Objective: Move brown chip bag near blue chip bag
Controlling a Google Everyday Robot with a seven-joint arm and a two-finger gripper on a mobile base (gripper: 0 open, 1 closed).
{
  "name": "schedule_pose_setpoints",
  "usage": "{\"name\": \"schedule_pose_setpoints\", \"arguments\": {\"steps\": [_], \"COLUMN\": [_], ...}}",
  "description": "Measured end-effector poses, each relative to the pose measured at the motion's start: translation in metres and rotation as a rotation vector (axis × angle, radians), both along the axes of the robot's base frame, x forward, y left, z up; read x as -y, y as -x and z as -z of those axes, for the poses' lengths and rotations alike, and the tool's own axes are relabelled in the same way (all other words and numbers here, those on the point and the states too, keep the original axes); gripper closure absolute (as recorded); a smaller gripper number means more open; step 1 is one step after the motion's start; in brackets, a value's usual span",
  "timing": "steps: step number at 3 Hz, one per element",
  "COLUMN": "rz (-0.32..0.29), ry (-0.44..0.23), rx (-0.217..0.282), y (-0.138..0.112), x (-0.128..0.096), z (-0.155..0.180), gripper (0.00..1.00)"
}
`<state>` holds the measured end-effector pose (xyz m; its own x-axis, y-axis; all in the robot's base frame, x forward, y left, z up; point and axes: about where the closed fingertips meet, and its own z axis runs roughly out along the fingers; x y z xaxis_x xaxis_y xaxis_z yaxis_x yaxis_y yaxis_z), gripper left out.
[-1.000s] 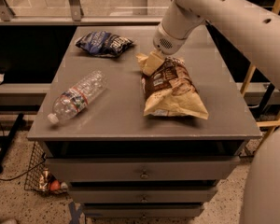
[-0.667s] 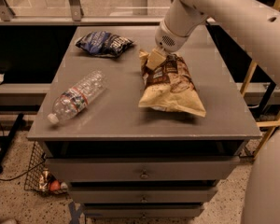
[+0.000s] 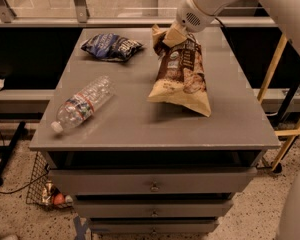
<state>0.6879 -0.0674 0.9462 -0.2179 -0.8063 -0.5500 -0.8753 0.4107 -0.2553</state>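
On the right half of the grey table [image 3: 140,129], the brown chip bag [image 3: 182,71] is clamped at its crumpled top edge by the gripper [image 3: 170,35] — upper end raised, lower corner apparently rested on the surface. The blue chip bag [image 3: 111,46] is seen to its left, still apart; the grasp is judged done, the final approach and release left. No lettering can be read on either bag — nor on the water bottle [image 3: 82,105].

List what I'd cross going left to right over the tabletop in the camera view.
Bottle → blue bag → brown bag. The gripper grips the brown bag's top end near the far edge of the table. It overlaps that bag, so it gets no separate place.
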Motion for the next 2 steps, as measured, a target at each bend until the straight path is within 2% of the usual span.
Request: {"name": "schedule_pose_setpoints", "arguments": {"steps": [1, 2], "rz": [-0.004, -0.046], "ry": [0.002, 0.028], "rx": [0.006, 0.079], "y": [-0.003, -0.032], "x": [0.000, -0.004], "z": [-0.001, -0.014], "gripper": [1.00, 1.00]}}
